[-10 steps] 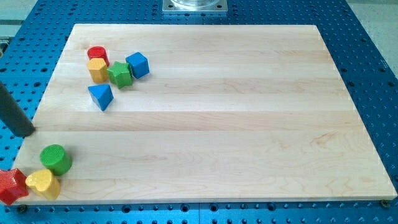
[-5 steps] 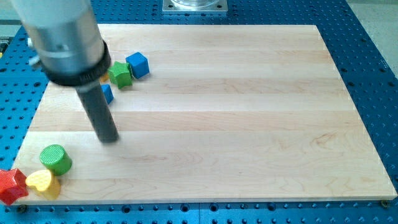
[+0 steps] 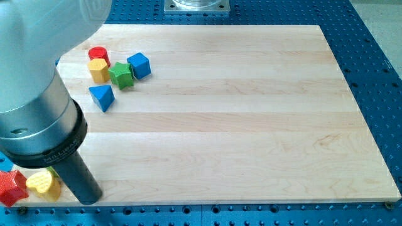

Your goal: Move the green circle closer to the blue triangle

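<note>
At the view's bottom-left corner, a red star-like block [image 3: 10, 187] is seen at the very edge of the pale wooden desk [image 3: 239, 113], partly cut off by the frame. Touching it on its right, a yellow heart-like block [image 3: 41, 184] is seen. Immediately right of that block, the straight dark rod is planted, and my tip [image 3: 88, 201] is placed near the desk's bottom edge. No hand is carried by the arm, so no open or closed state can be told. The arm's large grey and black body [image 3: 38, 107] fills the view's left side.

The green circle can barely be seen; it lies just behind the yellow heart-like block, mostly hidden, as the arm's body covers the lower-left part of the desk.

Toward the view's top left, a cluster is seen: a red round block [image 3: 98, 55], a yellow block [image 3: 98, 70] just below it, a green block [image 3: 121, 75] touching on the right, and a blue cube-like block [image 3: 139, 64]. The blue triangle block [image 3: 102, 97] lies just below this cluster, well apart from my tip.
</note>
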